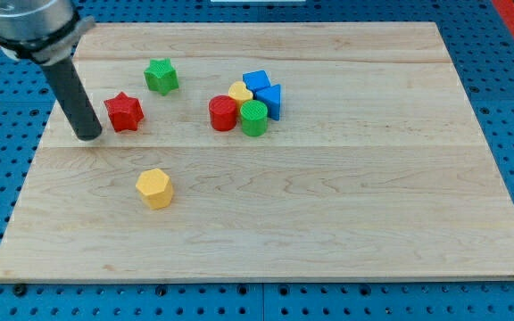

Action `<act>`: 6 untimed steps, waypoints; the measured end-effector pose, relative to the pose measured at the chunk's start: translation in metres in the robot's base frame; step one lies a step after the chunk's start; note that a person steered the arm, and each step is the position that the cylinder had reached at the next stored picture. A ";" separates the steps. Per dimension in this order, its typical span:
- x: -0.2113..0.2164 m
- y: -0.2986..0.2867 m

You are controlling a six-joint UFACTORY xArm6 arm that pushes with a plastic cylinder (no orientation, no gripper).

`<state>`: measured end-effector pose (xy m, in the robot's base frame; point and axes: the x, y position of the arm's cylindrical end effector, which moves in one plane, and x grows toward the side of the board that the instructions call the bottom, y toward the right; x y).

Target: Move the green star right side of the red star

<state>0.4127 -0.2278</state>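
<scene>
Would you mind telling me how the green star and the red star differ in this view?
The green star is green and lies nearer the view's top; the red star is red, lower and further to the view's left. My tip stands just left of the red star, while the green star sits farther from it. Both are star-shaped blocks of similar size, lying flat on the wooden board.

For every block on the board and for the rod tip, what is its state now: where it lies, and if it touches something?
my tip: on the board, just left of the red star, contact unclear
red star: alone, flat
green star: alone, above and to the right of the red star
yellow hexagon: alone, toward the view's bottom
red cylinder: in cluster
green cylinder: in cluster
yellow block: in cluster, partly hidden
two blue blocks: in cluster
</scene>
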 end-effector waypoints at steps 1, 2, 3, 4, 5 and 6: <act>-0.037 0.016; -0.044 0.034; -0.099 0.009; -0.117 0.058; -0.096 0.113; -0.096 0.126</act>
